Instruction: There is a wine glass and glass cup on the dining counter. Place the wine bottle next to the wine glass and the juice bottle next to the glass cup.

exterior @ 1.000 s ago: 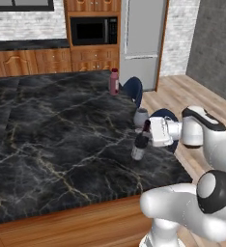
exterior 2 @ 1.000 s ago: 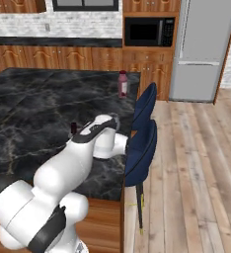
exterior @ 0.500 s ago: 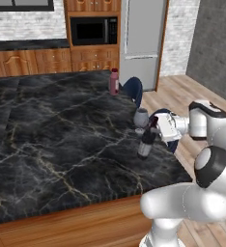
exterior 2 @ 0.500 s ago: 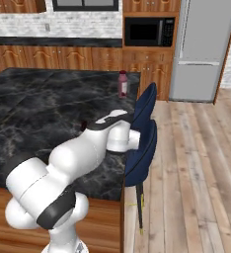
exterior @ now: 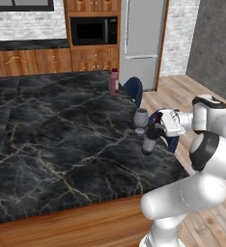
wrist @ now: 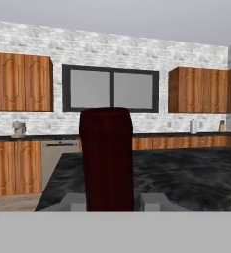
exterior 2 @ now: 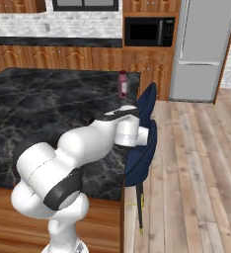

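**pandafan:** Dark, nearly black glass with a deep red neck, that's the wine bottle [exterior: 148, 141]. The pincer [exterior: 156, 129] is pinched on that neck. It is being carried over the worktop [exterior: 62, 130] near the right edge, long axis tilted, neck up and leaning right, just beside the wine glass [exterior: 141, 119].

**kitchen_sim:** Agreed. The hand view puts the red neck [wrist: 107, 158] dead centre between the two fingertips [wrist: 74, 202], rising straight up the picture. No label visible from there, though.

**pandafan:** Left base view also gives the juice bottle [exterior: 114, 81], pinkish-maroon with a red cap, upright at the far edge of the worktop, well apart from the wine bottle.

**kitchen_sim:** Right base view has the juice bottle [exterior 2: 122, 84] too, plus the blue chairs [exterior 2: 143, 143] alongside.
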Tool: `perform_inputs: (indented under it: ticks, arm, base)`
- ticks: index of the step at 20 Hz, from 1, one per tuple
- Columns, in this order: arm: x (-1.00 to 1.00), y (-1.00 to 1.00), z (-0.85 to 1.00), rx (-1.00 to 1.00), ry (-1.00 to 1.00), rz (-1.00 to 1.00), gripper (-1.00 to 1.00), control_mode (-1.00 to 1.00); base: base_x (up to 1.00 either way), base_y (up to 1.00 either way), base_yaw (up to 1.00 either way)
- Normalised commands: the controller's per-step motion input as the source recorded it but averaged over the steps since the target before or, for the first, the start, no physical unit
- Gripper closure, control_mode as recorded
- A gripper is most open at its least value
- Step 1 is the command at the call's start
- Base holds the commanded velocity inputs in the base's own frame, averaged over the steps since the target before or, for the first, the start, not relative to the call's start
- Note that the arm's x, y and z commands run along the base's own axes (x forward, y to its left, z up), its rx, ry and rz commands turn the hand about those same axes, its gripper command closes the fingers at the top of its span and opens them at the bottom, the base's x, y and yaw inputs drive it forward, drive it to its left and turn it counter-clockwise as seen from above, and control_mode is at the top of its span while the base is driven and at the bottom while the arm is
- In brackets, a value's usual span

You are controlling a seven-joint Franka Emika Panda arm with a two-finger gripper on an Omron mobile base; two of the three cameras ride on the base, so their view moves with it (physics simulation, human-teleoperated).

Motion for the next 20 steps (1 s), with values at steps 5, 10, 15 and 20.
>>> perform_inputs:
  ticks: [5,10,15,20]
  arm:
    - [0.22,-0.16,0.0,-0.02,0.0,0.0,1.0,-1.0]
    - [0.27,-0.11,0.0,-0.02,0.0,0.0,1.0,-1.0]
    - [0.24,-0.1,0.0,-0.03,0.0,0.0,1.0,-1.0]
    - [0.21,-0.1,-0.04,-0.06,0.0,0.0,1.0,-1.0]
  base:
    - [0.0,0.0,0.0]
    - [0.0,0.0,0.0]
    - [0.0,0.0,0.0]
    - [0.0,0.0,0.0]
